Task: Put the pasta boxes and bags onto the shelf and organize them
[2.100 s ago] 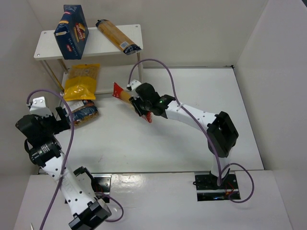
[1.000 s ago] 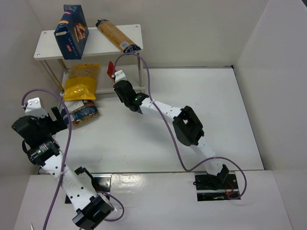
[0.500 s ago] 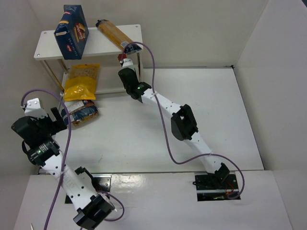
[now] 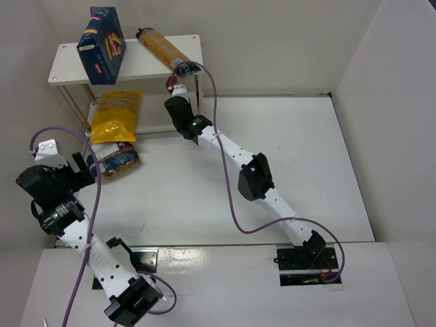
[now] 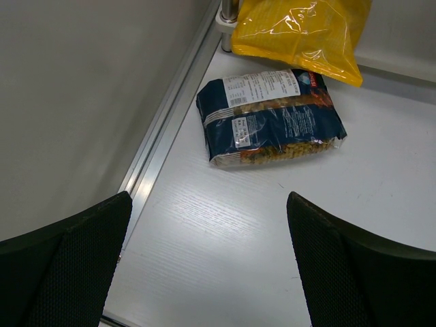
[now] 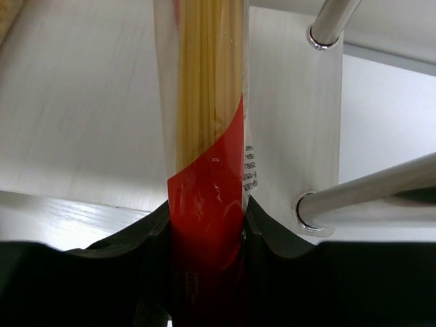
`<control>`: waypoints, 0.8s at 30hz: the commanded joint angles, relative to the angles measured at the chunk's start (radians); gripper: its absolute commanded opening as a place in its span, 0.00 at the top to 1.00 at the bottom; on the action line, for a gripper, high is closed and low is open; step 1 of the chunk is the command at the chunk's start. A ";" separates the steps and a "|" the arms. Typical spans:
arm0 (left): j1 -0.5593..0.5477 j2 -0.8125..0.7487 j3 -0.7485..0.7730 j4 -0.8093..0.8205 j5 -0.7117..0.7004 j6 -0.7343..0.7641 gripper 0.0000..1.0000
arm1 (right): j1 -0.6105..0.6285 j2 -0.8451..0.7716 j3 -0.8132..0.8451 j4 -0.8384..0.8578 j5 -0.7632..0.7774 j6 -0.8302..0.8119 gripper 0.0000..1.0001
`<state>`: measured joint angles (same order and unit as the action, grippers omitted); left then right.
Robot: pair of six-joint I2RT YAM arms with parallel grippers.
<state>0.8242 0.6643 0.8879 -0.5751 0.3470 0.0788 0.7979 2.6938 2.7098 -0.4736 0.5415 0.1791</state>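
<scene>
My right gripper (image 4: 176, 95) (image 6: 208, 228) is shut on the long slim red spaghetti bag (image 6: 208, 129), at the right end of the white shelf (image 4: 146, 65). The bag reaches out over a shelf board (image 6: 82, 102); from above only a red bit (image 4: 171, 83) shows under the top tier. The dark blue pasta box (image 4: 101, 44) stands on the top tier beside the clear spaghetti bag (image 4: 165, 50). The yellow pouch (image 4: 117, 116) (image 5: 300, 30) lies on the lower tier. The plump dark blue bag (image 4: 113, 160) (image 5: 271, 117) lies on the table. My left gripper (image 4: 76, 167) (image 5: 211, 262) hangs open short of it.
Chrome shelf legs (image 6: 331, 24) stand just right of the red bag. White walls close in the table on the left, back and right. A metal rail (image 5: 167, 136) runs along the left wall by the blue bag.
My right arm has stretched up and left from mid-table to the shelf's right end, carrying the red spaghetti under the top tier. The left arm drew back slightly, then stayed still.
</scene>
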 commanded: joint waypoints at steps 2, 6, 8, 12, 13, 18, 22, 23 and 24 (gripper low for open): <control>0.009 -0.009 -0.004 0.027 0.030 0.015 0.00 | -0.002 -0.011 0.091 0.113 0.031 0.030 1.00; 0.009 -0.019 -0.004 0.027 0.030 0.024 0.00 | -0.002 0.018 0.100 0.113 0.031 0.030 0.86; 0.009 -0.019 -0.004 0.027 0.030 0.024 0.00 | -0.002 0.018 0.100 0.113 0.031 0.020 0.78; 0.009 -0.019 -0.004 0.027 0.030 0.024 0.00 | -0.002 0.018 0.100 0.104 0.031 0.020 0.60; 0.009 -0.019 -0.004 0.027 0.030 0.024 0.00 | -0.002 0.027 0.110 0.104 0.031 0.020 0.55; 0.009 -0.019 -0.004 0.027 0.030 0.024 0.00 | -0.002 0.027 0.119 0.104 0.040 0.020 0.37; 0.009 -0.019 -0.004 0.027 0.030 0.024 0.00 | -0.002 0.027 0.128 0.113 0.040 0.010 0.24; 0.009 -0.019 -0.004 0.027 0.030 0.024 0.00 | -0.002 0.027 0.128 0.113 0.040 0.010 0.21; 0.009 -0.019 -0.004 0.027 0.040 0.024 0.00 | -0.002 0.027 0.128 0.113 0.040 0.010 0.16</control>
<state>0.8242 0.6567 0.8879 -0.5751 0.3550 0.0814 0.7979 2.7522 2.7934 -0.4202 0.5510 0.1848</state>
